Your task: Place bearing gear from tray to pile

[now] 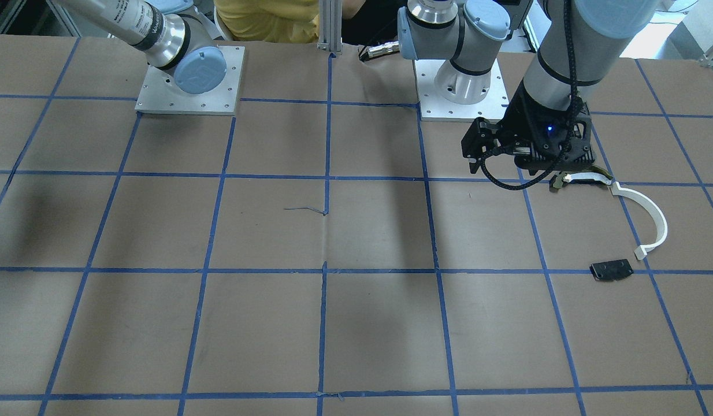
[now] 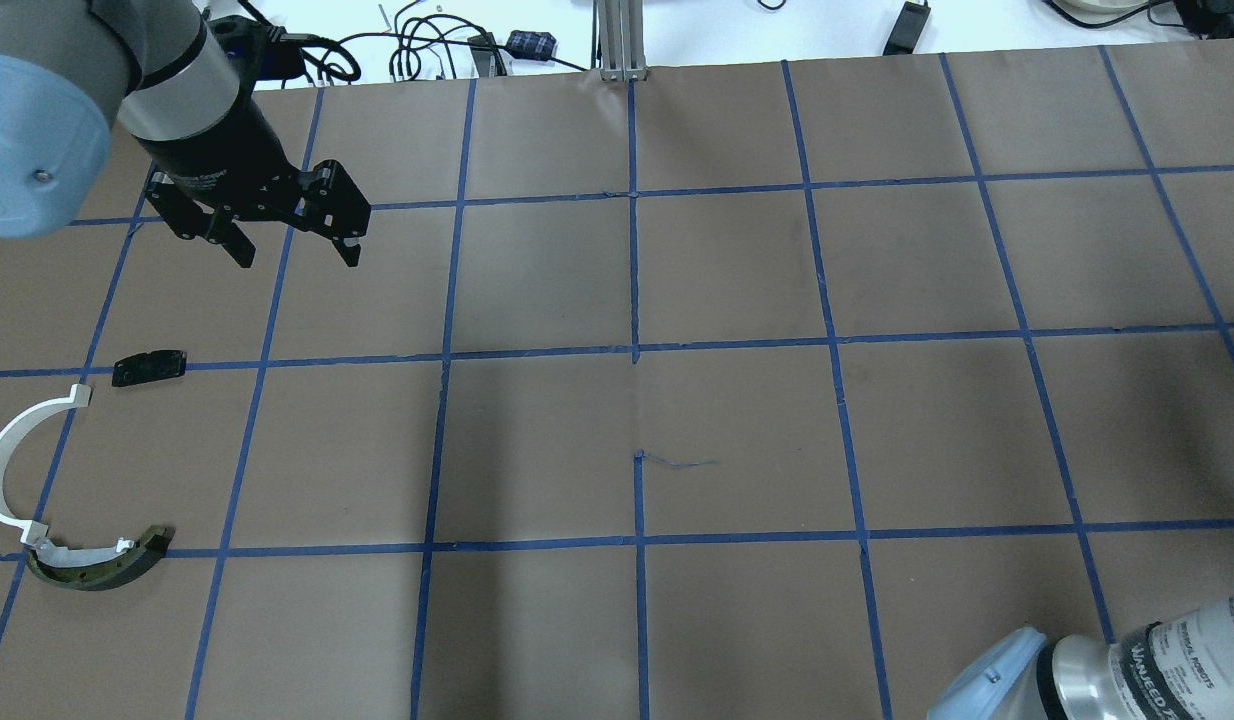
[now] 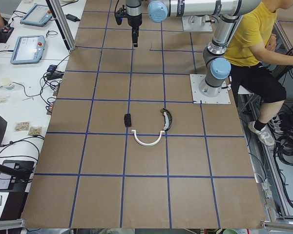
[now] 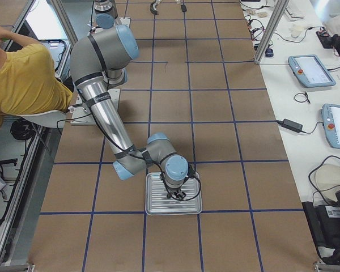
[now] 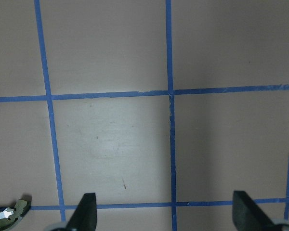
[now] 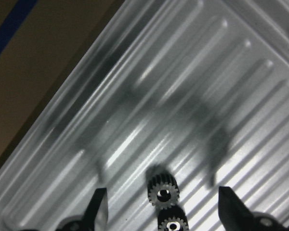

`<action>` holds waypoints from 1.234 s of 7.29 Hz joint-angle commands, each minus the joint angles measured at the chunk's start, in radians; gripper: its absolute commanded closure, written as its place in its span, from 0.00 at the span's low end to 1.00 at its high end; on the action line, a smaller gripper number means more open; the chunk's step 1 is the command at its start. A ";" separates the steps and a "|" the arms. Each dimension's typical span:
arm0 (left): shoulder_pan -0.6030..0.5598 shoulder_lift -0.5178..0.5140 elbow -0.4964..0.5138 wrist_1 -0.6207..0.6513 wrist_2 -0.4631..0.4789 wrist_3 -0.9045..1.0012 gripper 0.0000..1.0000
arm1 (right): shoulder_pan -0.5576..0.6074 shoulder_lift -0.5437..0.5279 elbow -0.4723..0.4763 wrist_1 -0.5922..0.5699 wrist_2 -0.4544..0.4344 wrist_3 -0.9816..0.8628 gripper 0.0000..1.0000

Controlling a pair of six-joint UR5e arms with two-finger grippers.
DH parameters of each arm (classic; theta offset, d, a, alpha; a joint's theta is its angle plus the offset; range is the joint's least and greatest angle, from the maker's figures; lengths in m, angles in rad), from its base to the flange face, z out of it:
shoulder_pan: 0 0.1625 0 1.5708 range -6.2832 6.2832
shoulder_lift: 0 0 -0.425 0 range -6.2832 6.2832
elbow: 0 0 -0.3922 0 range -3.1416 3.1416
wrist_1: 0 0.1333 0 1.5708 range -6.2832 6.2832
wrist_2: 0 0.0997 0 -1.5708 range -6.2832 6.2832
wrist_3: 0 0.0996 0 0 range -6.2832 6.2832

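Observation:
Two small dark bearing gears (image 6: 163,191) (image 6: 172,224) lie on the ribbed metal tray (image 6: 183,72). My right gripper (image 6: 164,211) hangs open just above them; its fingers (image 6: 98,209) stand either side of the gears and touch neither. The exterior right view shows it over the tray (image 4: 153,208). The pile lies far off: a white arc strip (image 2: 7,470), a dark curved piece (image 2: 97,568) and a flat black plate (image 2: 149,367). My left gripper (image 2: 287,250) is open and empty, raised above the table beyond the pile.
Brown paper with a blue tape grid (image 2: 634,345) covers the table. An operator in a yellow shirt (image 3: 254,34) sits behind the arm bases. Tablets and cables (image 4: 311,71) lie on the side bench. The left arm's base plate (image 1: 460,98) stands near the pile.

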 commanded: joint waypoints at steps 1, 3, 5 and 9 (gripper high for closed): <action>0.000 0.000 0.000 -0.002 0.000 0.002 0.00 | 0.000 0.006 0.001 -0.003 -0.012 0.002 0.47; 0.000 0.000 0.000 -0.002 0.000 0.002 0.00 | 0.000 0.011 0.001 -0.003 -0.010 0.001 0.49; 0.000 0.000 0.000 -0.002 0.000 0.000 0.00 | 0.000 0.008 0.000 0.004 -0.012 0.005 0.86; 0.000 0.000 -0.008 0.000 0.000 0.002 0.00 | 0.101 -0.093 0.006 0.038 -0.006 0.199 1.00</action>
